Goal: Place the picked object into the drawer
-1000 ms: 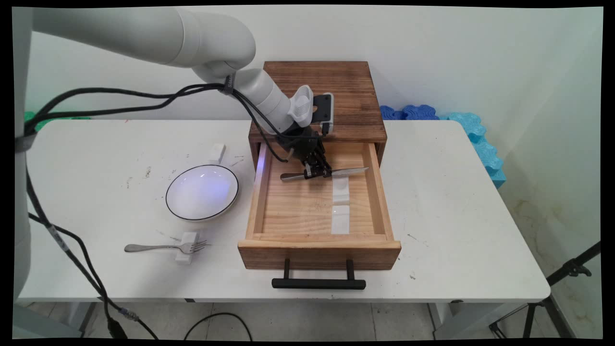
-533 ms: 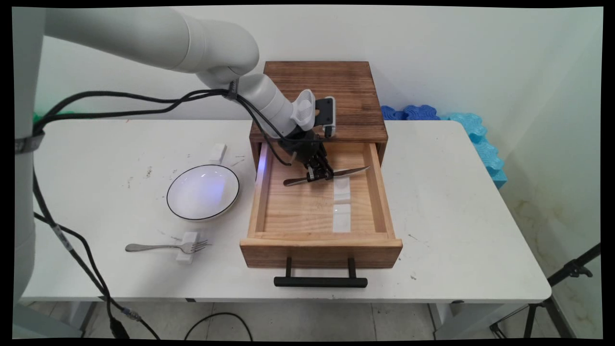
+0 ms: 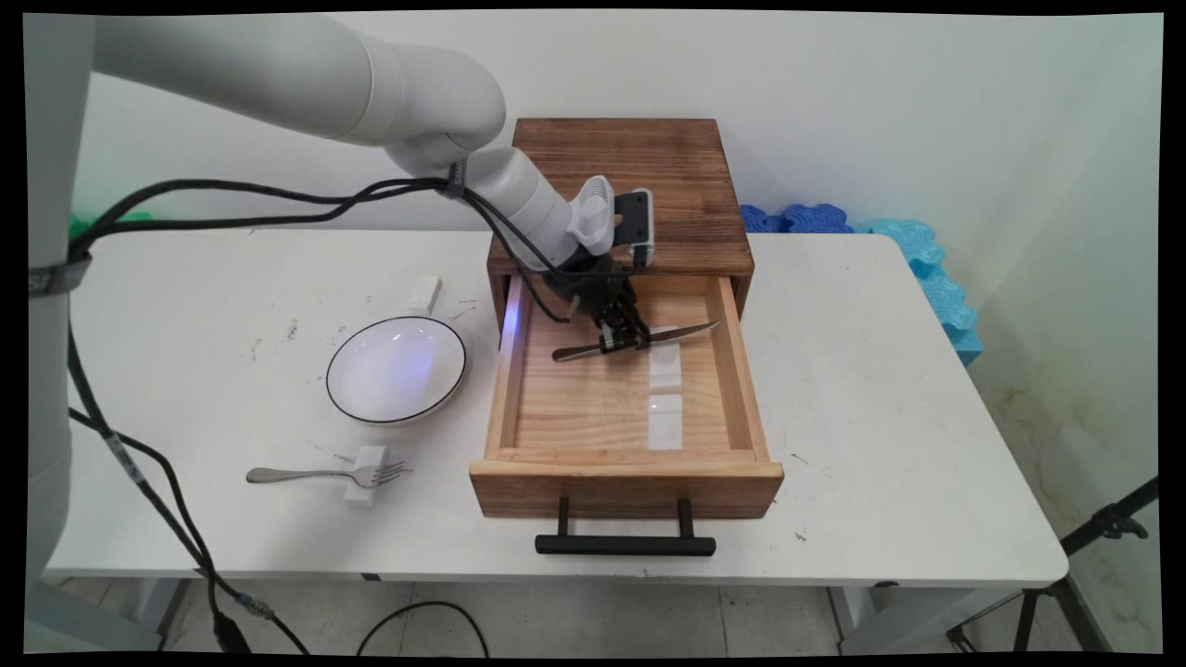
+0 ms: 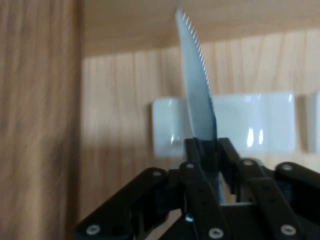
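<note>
Pincer (image 3: 623, 343) shifts slightly right over the drawer (image 3: 625, 477); the gripped knife (image 3: 639, 341) now tilts more, tip raised.

You are looking at no readable text, label, brand, number or sign anywhere in either view right now.

A cabinet (image 3: 630, 185) stands at the bench's (image 3: 880, 417) far edge, its drawer (image 3: 625, 482) pulled toward the near edge. In the drawer, a knife (image 3: 639, 340) is held above two blocks (image 3: 664, 366). Left of the drawer sit a plate (image 3: 396, 370) and, nearer, a fork (image 3: 324, 475).
</note>
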Available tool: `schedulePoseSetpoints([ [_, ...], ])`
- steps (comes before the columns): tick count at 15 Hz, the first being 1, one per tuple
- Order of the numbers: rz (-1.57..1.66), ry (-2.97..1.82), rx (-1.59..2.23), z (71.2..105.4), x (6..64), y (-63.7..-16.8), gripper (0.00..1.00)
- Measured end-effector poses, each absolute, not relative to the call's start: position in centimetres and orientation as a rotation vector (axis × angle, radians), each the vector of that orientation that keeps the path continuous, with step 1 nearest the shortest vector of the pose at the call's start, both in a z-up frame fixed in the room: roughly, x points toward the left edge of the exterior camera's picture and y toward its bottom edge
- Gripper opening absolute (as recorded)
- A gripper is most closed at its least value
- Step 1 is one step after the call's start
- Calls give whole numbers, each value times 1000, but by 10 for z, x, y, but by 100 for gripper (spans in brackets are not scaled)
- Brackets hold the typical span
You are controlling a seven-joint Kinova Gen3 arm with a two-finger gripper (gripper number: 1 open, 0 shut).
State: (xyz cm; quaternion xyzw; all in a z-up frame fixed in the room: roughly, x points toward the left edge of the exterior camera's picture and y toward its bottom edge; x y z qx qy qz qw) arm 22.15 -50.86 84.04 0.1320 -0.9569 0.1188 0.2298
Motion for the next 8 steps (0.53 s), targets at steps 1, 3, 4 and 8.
schedulePoseSetpoints([
  [1, 327, -2632, 361, 840, 221, -508, 100],
  [3, 325, -2629, 342, 840, 214, -510, 100],
  [4, 326, -2628, 341, 841, 214, -510, 100],
  [8, 332, -2624, 335, 842, 215, -507, 100],
])
